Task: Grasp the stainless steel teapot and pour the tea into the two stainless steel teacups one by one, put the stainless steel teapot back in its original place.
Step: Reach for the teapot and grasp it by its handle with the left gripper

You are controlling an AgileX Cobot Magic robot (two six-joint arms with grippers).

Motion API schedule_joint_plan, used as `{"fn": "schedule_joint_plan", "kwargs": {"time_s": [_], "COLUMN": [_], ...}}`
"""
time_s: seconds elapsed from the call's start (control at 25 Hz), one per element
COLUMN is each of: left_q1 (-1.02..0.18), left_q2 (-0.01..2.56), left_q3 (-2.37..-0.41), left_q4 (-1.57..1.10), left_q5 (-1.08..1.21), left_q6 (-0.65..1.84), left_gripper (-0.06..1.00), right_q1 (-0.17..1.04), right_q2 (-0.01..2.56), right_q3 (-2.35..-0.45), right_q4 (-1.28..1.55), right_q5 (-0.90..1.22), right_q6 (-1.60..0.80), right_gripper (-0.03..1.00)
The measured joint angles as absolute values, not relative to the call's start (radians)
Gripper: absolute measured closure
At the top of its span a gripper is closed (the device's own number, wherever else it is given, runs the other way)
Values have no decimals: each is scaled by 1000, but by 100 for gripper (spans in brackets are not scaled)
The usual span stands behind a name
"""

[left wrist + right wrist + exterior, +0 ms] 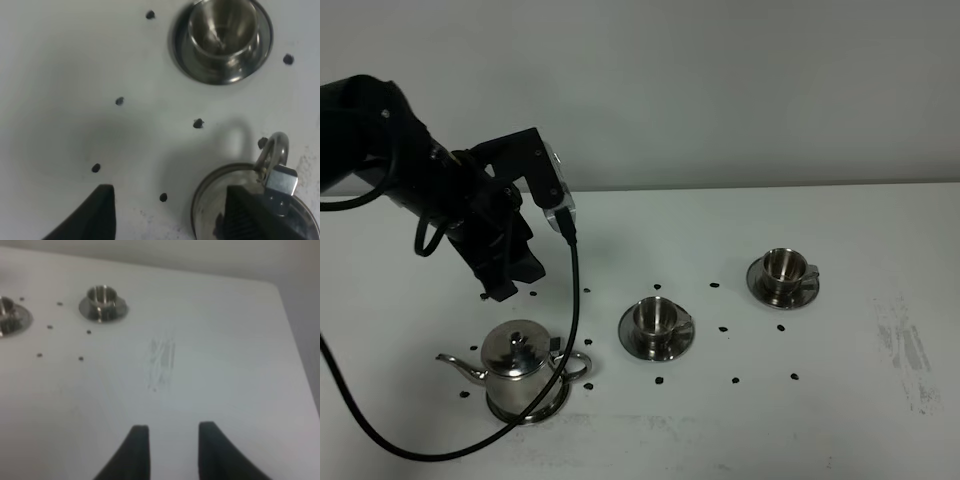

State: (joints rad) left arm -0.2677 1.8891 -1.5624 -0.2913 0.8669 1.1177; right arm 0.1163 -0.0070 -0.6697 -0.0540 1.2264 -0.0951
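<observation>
The stainless steel teapot (518, 362) stands upright on its round steel dish (556, 404) at the front left, spout pointing left and loop handle (274, 148) to the right. My left gripper (506, 277) hovers just behind and above it, open and empty; in the left wrist view (170, 215) one finger (248, 216) is over the teapot lid (215, 205). The near teacup (656, 318) on its saucer also shows in the left wrist view (222, 27), and no tea is visible in it. The far teacup (782, 268) sits further right. My right gripper (172, 450) is open and empty over bare table.
Small black dots (723, 328) are scattered on the white table (880, 250) around the cups. A scuffed patch (905, 350) marks the right side. The left arm's black cable (575, 300) hangs past the teapot. The right wrist view shows both teacups (102, 301) far off and the table's right edge (295, 340).
</observation>
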Motion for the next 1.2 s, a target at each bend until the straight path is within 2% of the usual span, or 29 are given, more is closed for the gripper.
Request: {"fn": "schedule_joint_plan", "kwargs": {"time_s": [0.24, 0.44, 1.04, 1.2], "left_q1": [-371, -426, -443, -464], "left_q2": [1984, 2037, 2071, 2071], "left_q3": [-1703, -1722, -1722, -1722], "left_q4": [-131, -70, -33, -32], "left_q5": [922, 919, 919, 920], "left_q6": [1063, 1049, 1021, 1027], "left_gripper": [44, 44, 44, 44], "right_q1": [116, 116, 115, 78], "right_q2": [-7, -7, -7, -7], "right_q3": [-564, -542, -522, -522], "right_q4": [-54, -54, 14, 18], "right_q5": [1229, 1159, 1116, 1116], "right_q6": [-92, -71, 0, 0], "right_gripper": [73, 73, 73, 73]}}
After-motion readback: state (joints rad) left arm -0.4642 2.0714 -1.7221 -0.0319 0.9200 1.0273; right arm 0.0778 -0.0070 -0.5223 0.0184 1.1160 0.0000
